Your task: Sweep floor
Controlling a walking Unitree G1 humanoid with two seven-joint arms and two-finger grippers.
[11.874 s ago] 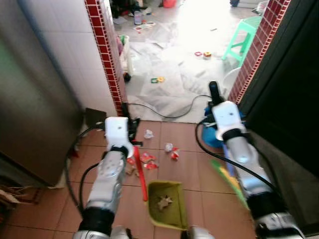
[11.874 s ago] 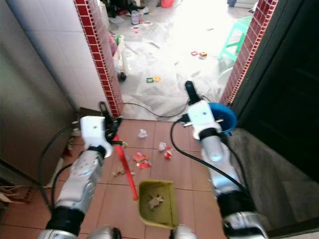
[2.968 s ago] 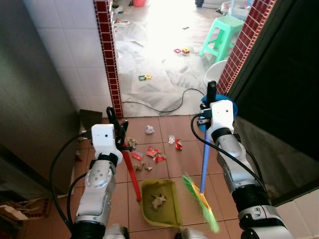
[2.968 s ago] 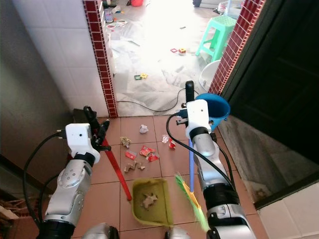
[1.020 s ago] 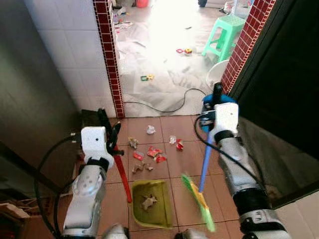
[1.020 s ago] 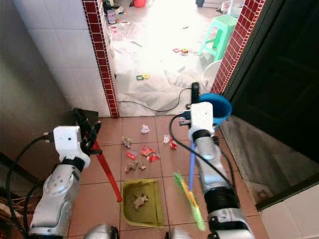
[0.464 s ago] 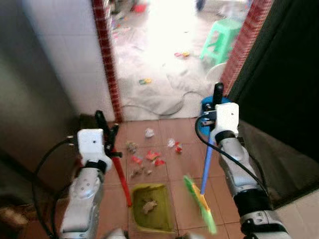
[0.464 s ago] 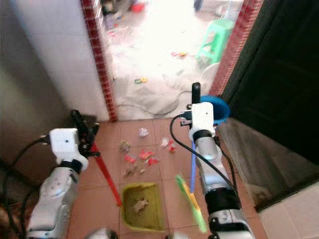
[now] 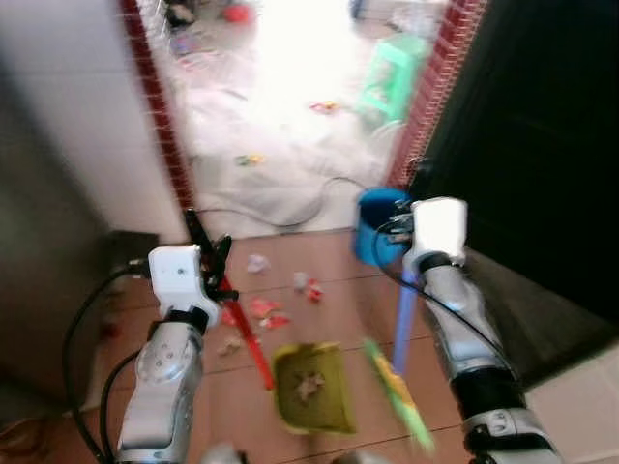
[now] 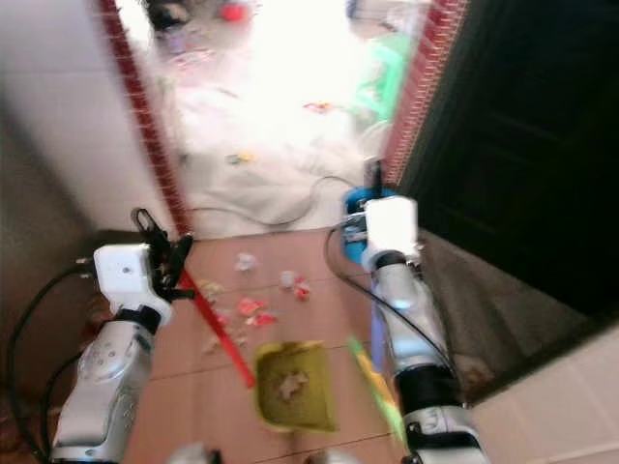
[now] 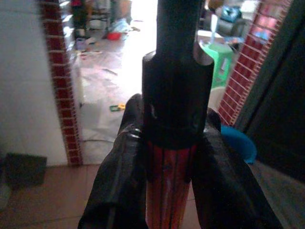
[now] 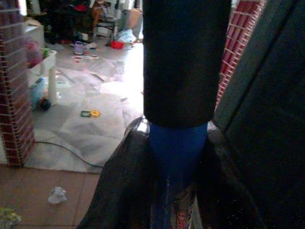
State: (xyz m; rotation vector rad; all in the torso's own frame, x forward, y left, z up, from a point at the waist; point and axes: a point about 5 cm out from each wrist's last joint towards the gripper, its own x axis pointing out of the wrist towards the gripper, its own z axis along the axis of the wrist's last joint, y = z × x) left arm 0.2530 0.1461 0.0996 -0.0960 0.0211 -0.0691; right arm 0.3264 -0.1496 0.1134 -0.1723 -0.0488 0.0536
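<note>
Left eye view, blurred: left hand (image 9: 206,253) clamped on the red dustpan handle (image 9: 246,337); green dustpan (image 9: 310,389) sits on the tiled floor (image 9: 334,290) with scraps inside. Litter (image 9: 265,311) lies just beyond it. Right hand (image 9: 418,198) holds the blue broom (image 9: 401,338), bristles beside the pan.

Left wrist view: fingers (image 11: 119,171) tight on the red handle.

Right wrist view: fingers (image 12: 123,186) tight on the blue shaft.
</note>
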